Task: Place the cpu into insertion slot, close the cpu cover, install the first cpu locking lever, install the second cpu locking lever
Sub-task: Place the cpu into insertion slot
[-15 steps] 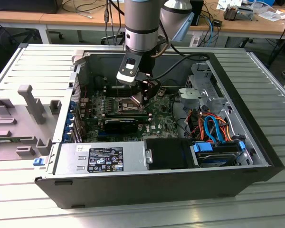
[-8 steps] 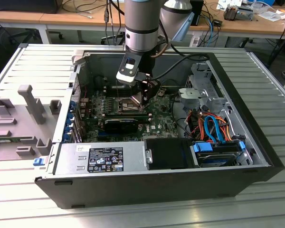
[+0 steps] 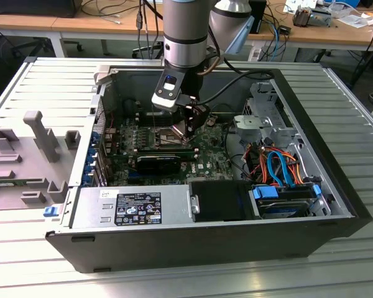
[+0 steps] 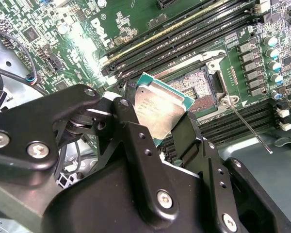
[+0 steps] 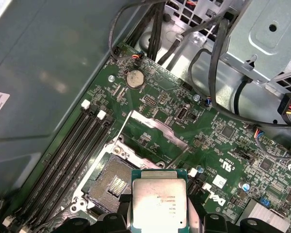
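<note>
Fingers (image 4: 133, 131) of the gripper (image 3: 188, 127) clench the cpu (image 4: 160, 104) by its edges, over the rim of the uncovered insertion slot (image 5: 109, 187). The cpu cover (image 5: 160, 127) stands swung up on the green motherboard (image 5: 223, 145), inside the open computer case (image 3: 236, 245).

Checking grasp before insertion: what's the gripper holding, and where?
The cpu, clamped on two opposite edges by the gripper. The insertion slot is empty.

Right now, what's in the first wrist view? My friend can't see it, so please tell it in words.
The gripper holds the cpu by its edges, silver top showing, not yet seated in the open insertion slot on the green motherboard. The cpu cover stands swung open beside the slot, and black memory slots run alongside.
</note>
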`<action>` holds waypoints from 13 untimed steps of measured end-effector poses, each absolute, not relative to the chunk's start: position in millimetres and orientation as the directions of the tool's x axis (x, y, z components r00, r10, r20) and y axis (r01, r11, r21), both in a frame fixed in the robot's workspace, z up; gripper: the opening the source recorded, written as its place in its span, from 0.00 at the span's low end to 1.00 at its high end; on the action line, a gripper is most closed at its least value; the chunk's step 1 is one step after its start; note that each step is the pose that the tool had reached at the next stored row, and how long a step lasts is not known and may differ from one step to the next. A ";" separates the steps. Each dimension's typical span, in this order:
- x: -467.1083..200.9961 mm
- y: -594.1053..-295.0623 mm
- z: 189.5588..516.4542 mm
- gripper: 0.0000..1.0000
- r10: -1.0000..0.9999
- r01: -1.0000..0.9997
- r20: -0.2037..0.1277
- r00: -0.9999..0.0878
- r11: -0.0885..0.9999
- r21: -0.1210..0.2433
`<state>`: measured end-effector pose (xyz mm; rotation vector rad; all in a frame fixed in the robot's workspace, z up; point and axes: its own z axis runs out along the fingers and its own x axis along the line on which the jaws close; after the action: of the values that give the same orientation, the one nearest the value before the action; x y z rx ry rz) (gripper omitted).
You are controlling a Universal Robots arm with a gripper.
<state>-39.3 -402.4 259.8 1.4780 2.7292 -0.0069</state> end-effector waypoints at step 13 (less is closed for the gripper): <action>-39.3 -402.4 259.8 0.54 0.852 0.852 -0.035 -0.523 0.524 0.014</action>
<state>-39.3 -402.4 259.8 1.5150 2.7088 -0.0077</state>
